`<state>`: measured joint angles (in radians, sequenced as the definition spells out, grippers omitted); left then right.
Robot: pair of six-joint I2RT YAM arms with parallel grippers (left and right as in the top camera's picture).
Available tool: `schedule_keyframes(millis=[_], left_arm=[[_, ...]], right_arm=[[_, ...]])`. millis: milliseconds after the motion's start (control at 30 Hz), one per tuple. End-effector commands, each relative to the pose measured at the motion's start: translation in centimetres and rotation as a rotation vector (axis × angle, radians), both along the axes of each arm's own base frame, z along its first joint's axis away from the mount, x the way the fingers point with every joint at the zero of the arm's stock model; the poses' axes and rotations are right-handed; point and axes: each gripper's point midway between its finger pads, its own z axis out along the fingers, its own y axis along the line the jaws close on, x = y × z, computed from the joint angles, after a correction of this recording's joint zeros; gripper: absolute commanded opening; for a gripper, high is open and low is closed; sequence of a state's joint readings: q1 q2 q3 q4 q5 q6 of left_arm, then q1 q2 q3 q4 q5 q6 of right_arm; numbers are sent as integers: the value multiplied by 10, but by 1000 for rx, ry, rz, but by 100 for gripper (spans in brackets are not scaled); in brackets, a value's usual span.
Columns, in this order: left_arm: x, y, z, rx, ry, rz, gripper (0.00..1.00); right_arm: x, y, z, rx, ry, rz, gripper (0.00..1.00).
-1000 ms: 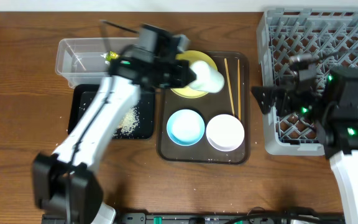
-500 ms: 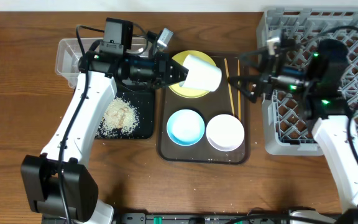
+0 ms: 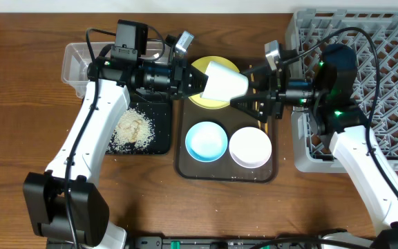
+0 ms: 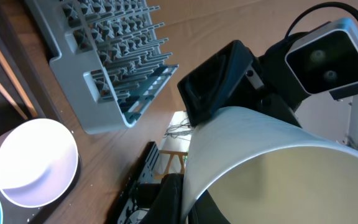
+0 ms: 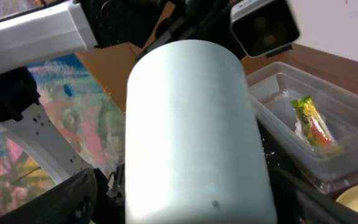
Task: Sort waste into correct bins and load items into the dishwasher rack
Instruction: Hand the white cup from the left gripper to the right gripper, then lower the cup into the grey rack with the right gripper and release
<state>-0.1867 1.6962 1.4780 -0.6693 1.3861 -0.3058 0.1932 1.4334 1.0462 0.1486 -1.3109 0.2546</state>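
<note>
Left gripper point(image 3: 197, 81) pinches the rim of the white cup point(image 3: 223, 81), which lies on its side in the air over the yellow plate point(image 3: 200, 66) at the far end of the brown tray point(image 3: 182, 162). A narrow strip of wood separates the tray from the dishwasher rack point(image 3: 385, 41). Right gripper point(image 3: 246, 86) has its fingers spread wide around the cup's closed end; contact is unclear. Half a second earlier it stood off by the chopsticks point(image 3: 263, 124), while the cup and left arm have not moved. The blue bowl point(image 3: 206, 141) and white bowl point(image 3: 250, 147) sit at the tray's near end. Only the right wrist view shows the wrapper point(image 5: 312, 121) in the clear tub point(image 5: 347, 146). Only the left wrist view shows the cup's hollow.
</note>
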Motion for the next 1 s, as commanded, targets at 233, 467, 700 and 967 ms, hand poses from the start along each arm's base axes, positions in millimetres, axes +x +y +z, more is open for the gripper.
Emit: schedule_keyframes(millis=[233,467,700,967], left_arm=[[-2,-1,6,-26,-29,-20,11],[0,2,7,-27,-39,-13,44],[29,28,3,20,-115,99,51],[59,50,-32,245,-139,269,52]], right_arm=[[-4,6,5,10,-11,34,59],[3,-4,6,12,13,-1,49],[42,-70,-2,10,179,-249,47],[51,-148,-57,-279,377,-776,53]])
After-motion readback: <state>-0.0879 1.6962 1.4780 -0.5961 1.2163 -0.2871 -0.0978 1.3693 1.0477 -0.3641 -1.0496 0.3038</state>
